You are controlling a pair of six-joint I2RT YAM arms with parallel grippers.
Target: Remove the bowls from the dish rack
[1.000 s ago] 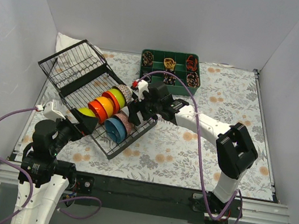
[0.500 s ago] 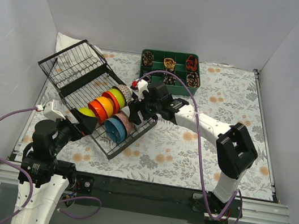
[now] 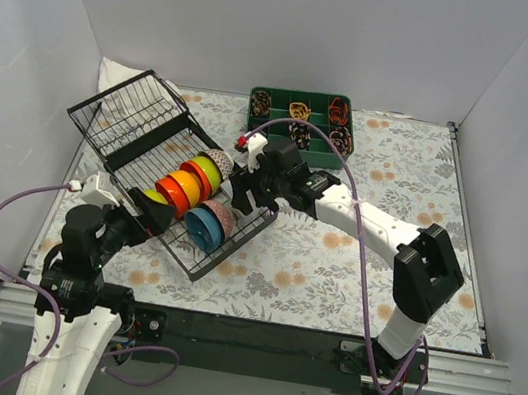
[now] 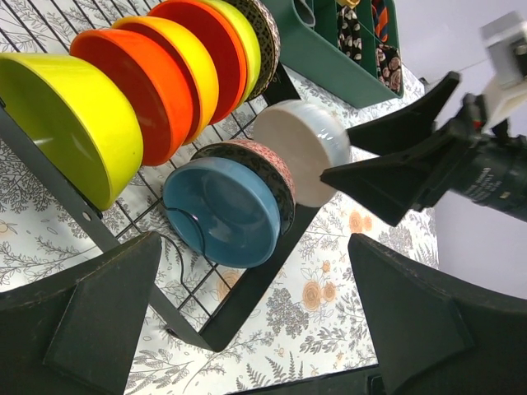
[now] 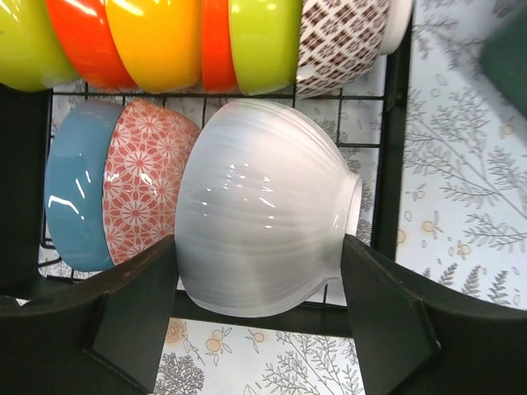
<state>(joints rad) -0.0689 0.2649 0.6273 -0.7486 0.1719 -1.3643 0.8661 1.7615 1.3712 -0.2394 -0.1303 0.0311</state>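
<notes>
The black wire dish rack stands at the left. One row in it holds lime-yellow, orange, red and patterned bowls on edge. In front stand a blue bowl and a pinkish mosaic bowl. My right gripper is shut on a white ribbed bowl, one finger at its rim and one at its foot, at the rack's right end. The white bowl also shows in the left wrist view. My left gripper is open and empty by the rack's near left side.
A green divided tray of tiny items sits at the back, behind the right arm. The floral mat covers the table to the right of the rack. The rack's tilted wire panel rises at the far left.
My right gripper has risen slightly with the white bowl between its fingers. My left wrist has stayed about where it was.
</notes>
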